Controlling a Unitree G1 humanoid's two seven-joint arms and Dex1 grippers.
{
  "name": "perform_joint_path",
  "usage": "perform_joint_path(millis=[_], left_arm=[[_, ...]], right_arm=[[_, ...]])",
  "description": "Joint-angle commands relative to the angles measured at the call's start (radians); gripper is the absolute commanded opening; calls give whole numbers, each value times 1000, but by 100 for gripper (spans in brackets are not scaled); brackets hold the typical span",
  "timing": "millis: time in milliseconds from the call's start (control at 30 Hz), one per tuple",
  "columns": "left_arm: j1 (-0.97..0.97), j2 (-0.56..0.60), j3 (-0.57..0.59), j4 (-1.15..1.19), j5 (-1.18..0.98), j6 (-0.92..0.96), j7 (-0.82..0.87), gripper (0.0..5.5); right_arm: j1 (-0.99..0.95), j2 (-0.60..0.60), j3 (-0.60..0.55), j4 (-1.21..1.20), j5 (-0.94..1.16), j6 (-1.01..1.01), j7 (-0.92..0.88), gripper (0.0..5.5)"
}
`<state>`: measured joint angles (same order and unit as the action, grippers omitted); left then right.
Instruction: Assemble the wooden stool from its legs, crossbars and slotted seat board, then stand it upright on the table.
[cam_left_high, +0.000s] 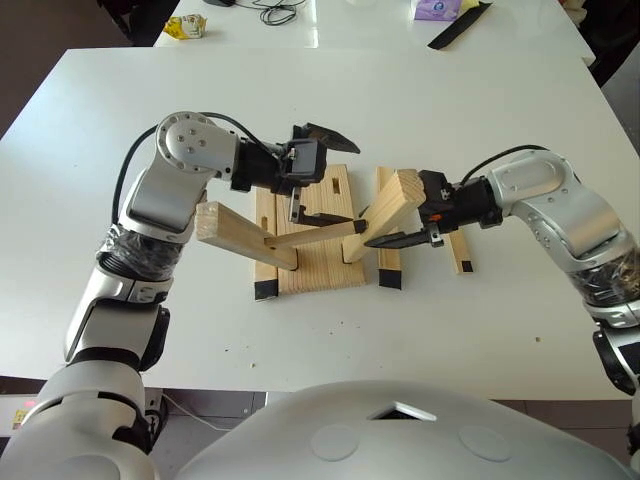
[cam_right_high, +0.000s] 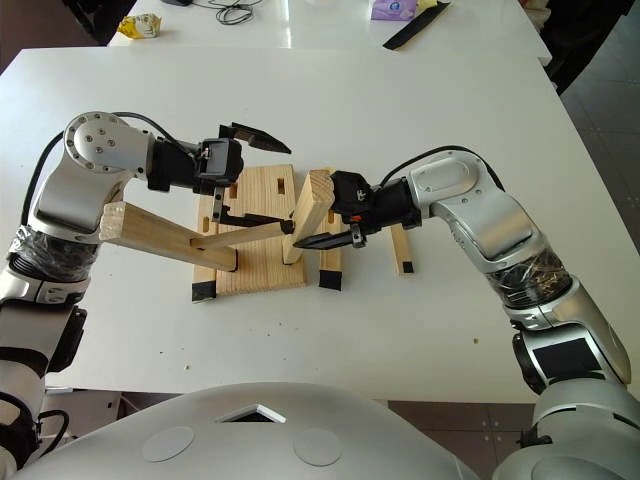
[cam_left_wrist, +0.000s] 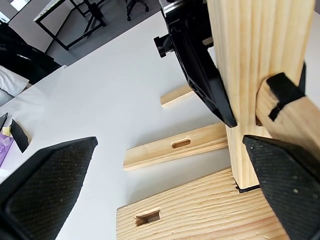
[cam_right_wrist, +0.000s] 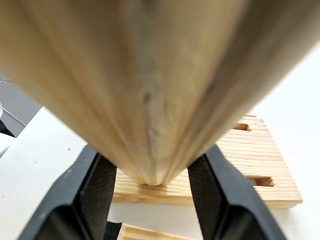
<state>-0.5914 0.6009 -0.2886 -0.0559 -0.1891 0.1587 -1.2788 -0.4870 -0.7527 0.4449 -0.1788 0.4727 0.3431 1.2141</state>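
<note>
The slotted seat board (cam_left_high: 318, 262) lies flat on the white table. Two wooden legs stand tilted in it: the left leg (cam_left_high: 235, 232) leans left and the right leg (cam_left_high: 393, 203) leans right. A crossbar (cam_left_high: 315, 235) runs between them. My right gripper (cam_left_high: 385, 228) is shut on the right leg, which fills the space between its fingers (cam_right_wrist: 95, 195). Over the board's far half, my left gripper (cam_left_high: 350, 184) hangs wide open and holds nothing, just above the crossbar. Its pads (cam_left_wrist: 47, 185) frame bare table and a loose slotted leg from the left wrist.
A loose slotted leg (cam_left_high: 387, 255) lies flat just right of the board, and another piece (cam_left_high: 461, 252) lies beyond it under my right arm. A yellow packet (cam_left_high: 185, 27), a purple pack (cam_left_high: 435, 10) and a black strip (cam_left_high: 458, 26) sit on the far table.
</note>
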Motion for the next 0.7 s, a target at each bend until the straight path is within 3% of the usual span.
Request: perform_joint_path(millis=[33, 333, 700], left_arm=[[-78, -21, 38, 40, -21, 40, 34, 540], [-128, 34, 125, -46, -225, 275, -45, 540], [-90, 91, 91, -79, -239, 278, -117, 540]], right_arm=[[68, -25, 83, 43, -123, 73, 2, 204], [90, -27, 79, 32, -120, 76, -11, 204], [104, -23, 78, 22, -117, 81, -24, 204]])
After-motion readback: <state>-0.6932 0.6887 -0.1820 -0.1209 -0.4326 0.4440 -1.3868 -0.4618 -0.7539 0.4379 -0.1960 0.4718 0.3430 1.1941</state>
